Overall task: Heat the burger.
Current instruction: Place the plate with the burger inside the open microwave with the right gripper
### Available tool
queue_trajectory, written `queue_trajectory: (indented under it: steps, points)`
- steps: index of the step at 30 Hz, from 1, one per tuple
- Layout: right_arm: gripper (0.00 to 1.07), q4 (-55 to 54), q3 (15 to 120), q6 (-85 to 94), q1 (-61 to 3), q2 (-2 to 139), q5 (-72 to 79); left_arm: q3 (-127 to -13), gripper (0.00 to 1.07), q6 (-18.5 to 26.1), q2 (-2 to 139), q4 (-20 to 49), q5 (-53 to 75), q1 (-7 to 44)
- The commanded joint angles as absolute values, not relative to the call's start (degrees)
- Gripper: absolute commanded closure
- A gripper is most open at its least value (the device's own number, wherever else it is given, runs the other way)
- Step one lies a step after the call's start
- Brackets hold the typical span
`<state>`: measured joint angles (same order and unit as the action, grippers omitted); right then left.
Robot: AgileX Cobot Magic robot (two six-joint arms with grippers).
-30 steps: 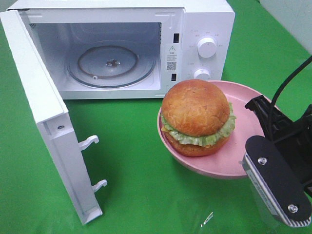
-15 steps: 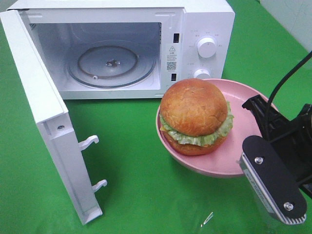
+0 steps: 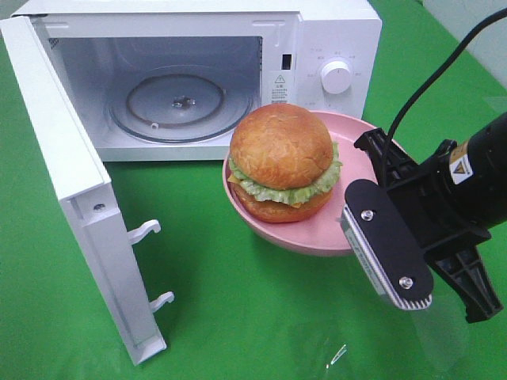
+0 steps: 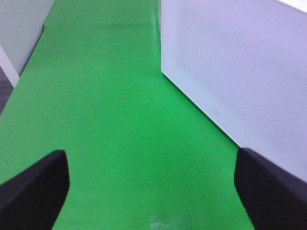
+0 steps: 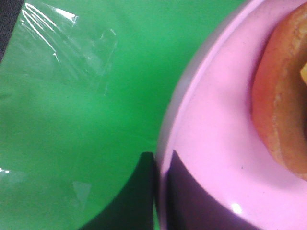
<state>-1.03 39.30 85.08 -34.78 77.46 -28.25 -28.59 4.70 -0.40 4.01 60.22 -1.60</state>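
The burger [image 3: 281, 162], a glossy brown bun with a lettuce frill, sits on a shallow pink plate [image 3: 317, 235] held just in front of the microwave's open cavity, to the right of its middle. My right gripper [image 3: 366, 168] is shut on the plate's right rim. In the right wrist view one finger [image 5: 139, 191] lies outside the pink plate [image 5: 211, 134] rim and the other inside, with the burger [image 5: 280, 105] at the frame's edge. My left gripper [image 4: 153, 196] is open over bare green cloth and does not show in the exterior view.
The white microwave [image 3: 333, 39] stands at the back with its door [image 3: 71, 182] swung open to the left and a glass turntable [image 3: 181, 103] inside. Its white outer wall [image 4: 240, 62] runs beside the left gripper. A clear plastic scrap [image 5: 72, 43] lies on the cloth.
The right gripper has carried the plate and burger to the left and towards the microwave's opening. The left gripper's view gives no earlier frame to compare.
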Motion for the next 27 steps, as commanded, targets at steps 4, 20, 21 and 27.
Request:
queue_trajectory:
  steps: [4,20,21,27]
  points:
    - [1.07,-4.13,41.48,88.18,-36.44,80.50,-23.49,-28.42,0.21,4.81,-1.60,4.53,59.30,-1.83]
    - [1.07,-8.48,52.77,92.59,-38.10,92.88,-22.23,-28.42,0.21,4.81,-1.60,4.53,59.30,-1.83]
    - [1.07,-8.48,52.77,92.59,-38.10,92.88,-22.23,-28.42,0.21,4.81,-1.60,4.53,59.30,-1.83]
    - [1.07,-8.65,57.07,92.99,-38.10,96.72,-22.17,-28.42,0.21,4.81,-1.60,4.53,59.30,-1.83]
